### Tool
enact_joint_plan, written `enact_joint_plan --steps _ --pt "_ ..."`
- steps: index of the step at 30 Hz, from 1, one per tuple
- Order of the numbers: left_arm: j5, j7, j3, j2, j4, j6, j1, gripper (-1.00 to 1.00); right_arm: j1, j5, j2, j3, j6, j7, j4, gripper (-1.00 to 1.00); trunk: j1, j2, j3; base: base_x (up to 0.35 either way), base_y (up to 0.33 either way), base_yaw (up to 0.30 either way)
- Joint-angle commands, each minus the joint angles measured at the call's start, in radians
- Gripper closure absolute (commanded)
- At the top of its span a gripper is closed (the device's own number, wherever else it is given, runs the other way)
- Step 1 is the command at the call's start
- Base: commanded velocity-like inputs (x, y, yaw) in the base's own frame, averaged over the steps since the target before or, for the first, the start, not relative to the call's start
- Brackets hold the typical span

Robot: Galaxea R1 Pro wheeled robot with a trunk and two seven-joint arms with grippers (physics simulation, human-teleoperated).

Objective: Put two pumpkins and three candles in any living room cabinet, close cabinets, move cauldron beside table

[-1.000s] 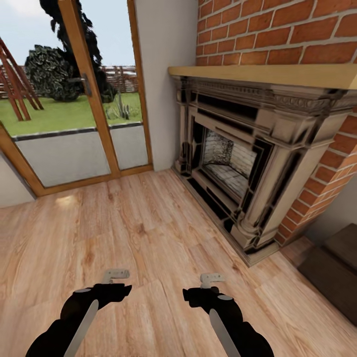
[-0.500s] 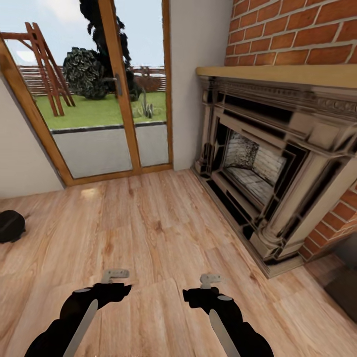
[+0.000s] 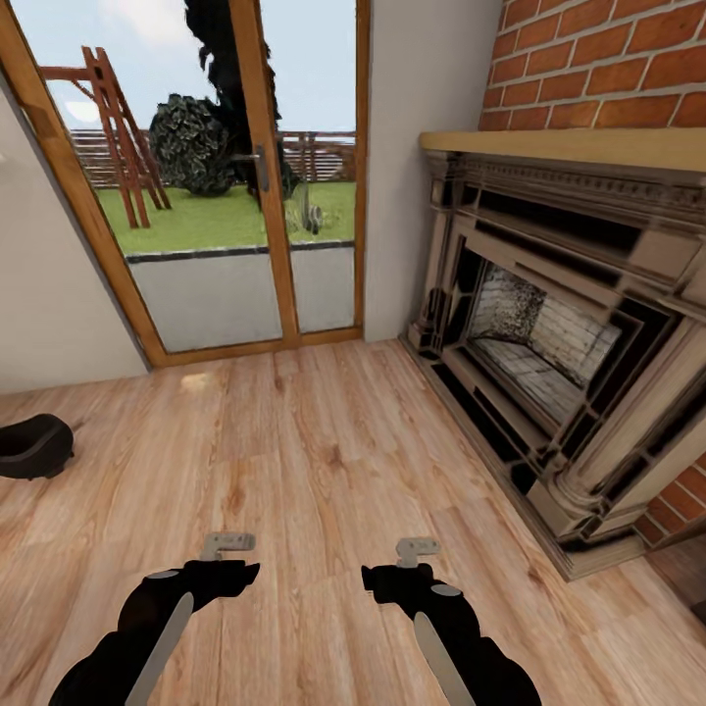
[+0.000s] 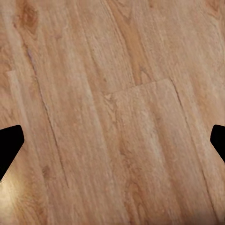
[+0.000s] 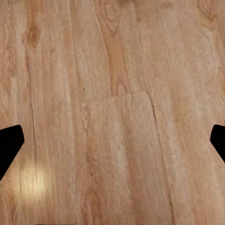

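Black cauldron (image 3: 31, 446) sits on the plank floor (image 3: 324, 461) at its left edge; we carry our left gripper (image 4: 112, 145) and right gripper (image 5: 112, 145) spread, empty, low for travelling.

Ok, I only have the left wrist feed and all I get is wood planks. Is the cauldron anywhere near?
Observer: Yes. In the head view the cauldron sits on the floor at the far left edge, partly cut off.
Operator: What's ahead of me?
Observer: A glass door onto a garden.
Operator: And to my right?
Observer: A fireplace set in a brick wall.
Operator: Is my right gripper carrying anything?
Observer: No, the right gripper is open over bare floor.
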Motion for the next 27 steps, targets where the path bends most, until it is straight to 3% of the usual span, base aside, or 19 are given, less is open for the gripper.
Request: enact_joint_plan --steps 1,12,27 --pt "0.009 0.008 -0.002 0.0 0.0 0.003 -0.001 -1.0 -0.001 -0.011 0.0 0.002 -0.005 -0.01 -0.001 -1.0 0.0 0.0 -0.001 0.157 0.124 0.004" --pt "0.0 0.012 0.003 -0.009 0.009 0.0 0.005 -1.0 -0.001 -0.018 0.013 0.059 -0.026 -0.008 -0.007 -1.0 0.0 0.0 -0.001 0.189 0.102 0.001" --pt "-0.001 0.008 0.004 -0.01 0.081 -0.012 0.003 -1.0 -0.001 -0.022 0.012 0.059 -0.028 -0.001 -0.007 -1.0 0.0 0.0 -0.001 0.0 0.0 0.0"
